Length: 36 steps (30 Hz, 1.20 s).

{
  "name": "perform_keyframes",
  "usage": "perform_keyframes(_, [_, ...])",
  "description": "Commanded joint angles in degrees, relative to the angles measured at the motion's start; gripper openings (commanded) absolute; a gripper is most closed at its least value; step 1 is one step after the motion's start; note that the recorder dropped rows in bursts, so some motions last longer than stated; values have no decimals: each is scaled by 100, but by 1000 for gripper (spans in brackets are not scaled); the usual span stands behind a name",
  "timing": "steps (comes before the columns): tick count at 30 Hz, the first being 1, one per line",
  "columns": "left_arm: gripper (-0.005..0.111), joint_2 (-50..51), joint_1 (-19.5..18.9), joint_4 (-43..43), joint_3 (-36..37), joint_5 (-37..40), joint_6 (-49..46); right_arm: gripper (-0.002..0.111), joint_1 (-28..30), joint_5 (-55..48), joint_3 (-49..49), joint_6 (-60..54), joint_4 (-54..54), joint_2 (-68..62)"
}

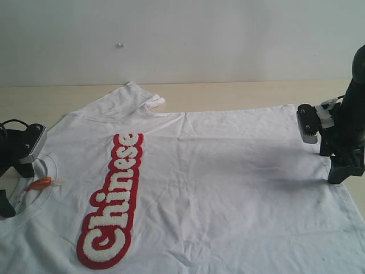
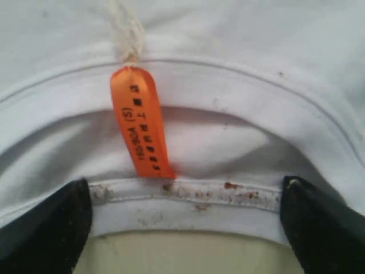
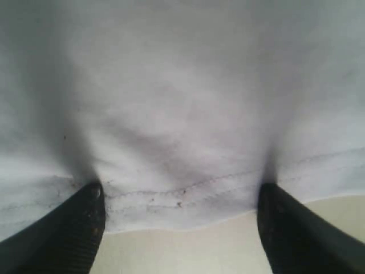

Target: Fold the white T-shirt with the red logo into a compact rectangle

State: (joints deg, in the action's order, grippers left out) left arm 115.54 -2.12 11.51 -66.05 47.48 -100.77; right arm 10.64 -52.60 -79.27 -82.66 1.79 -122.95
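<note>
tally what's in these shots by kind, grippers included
white T-shirt: 1
red logo: 1
orange neck tag: 1
grippers: 2, left gripper and right gripper
total: 5

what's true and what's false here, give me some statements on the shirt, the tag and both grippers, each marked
1. The shirt lies spread on the table with its logo face up. True.
2. The tag at the collar is blue. False: it is orange.
3. The left gripper is open at the collar. True.
4. The right gripper is shut on a sleeve. False: it is open, at the hem.
</note>
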Motion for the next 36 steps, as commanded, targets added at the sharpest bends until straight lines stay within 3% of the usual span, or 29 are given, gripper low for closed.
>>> perform_keyframes(1, [86, 126, 16, -9, 52, -388, 81, 71, 1, 473, 48, 46, 126, -180])
perform_keyframes(16, [83, 126, 16, -9, 52, -356, 81, 67, 1, 473, 48, 78, 105, -180])
perform_keyframes(21, [56, 126, 16, -9, 52, -289, 81, 51, 1, 401, 48, 149, 105, -180])
perform_keyframes(26, [2, 126, 16, -75, 52, 56, 81, 17, 1, 279, 48, 685, 105, -180])
perform_keyframes(28, [1, 126, 16, -217, 52, 171, 92, 0, 1, 279, 48, 982, 66, -180])
perform_keyframes(36, [0, 79, 16, -530, 52, 27, 335, 0, 1, 134, 48, 1085, -127, -85])
